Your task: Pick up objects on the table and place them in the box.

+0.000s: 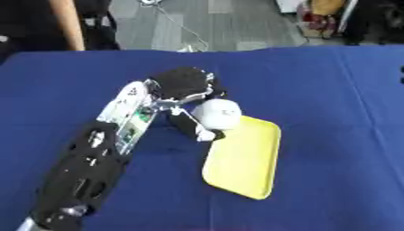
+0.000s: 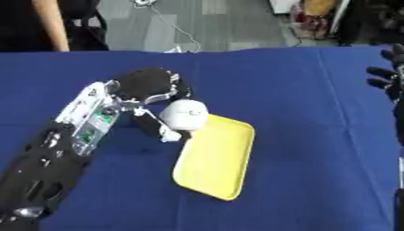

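Left eye view | white round thing (image 1: 217,113) is at the top end of the yellow tray (image 1: 245,164) | left hand (image 1: 183,85) curls its fingers (image 1: 192,127) around it | right hand (image 2: 388,72) waits far right, fingers relaxed | no box shows on the blue table (image 1: 331,90) | job looks mid-way.

Both views look steeply down from the robot's head at the blue table (image 1: 331,90), floor strip up top. They're nearly the same shot: the yellow tray (image 1: 241,158) sits mid-frame in both. Right eye view is shifted, catching the right hand (image 2: 388,74) at its edge.
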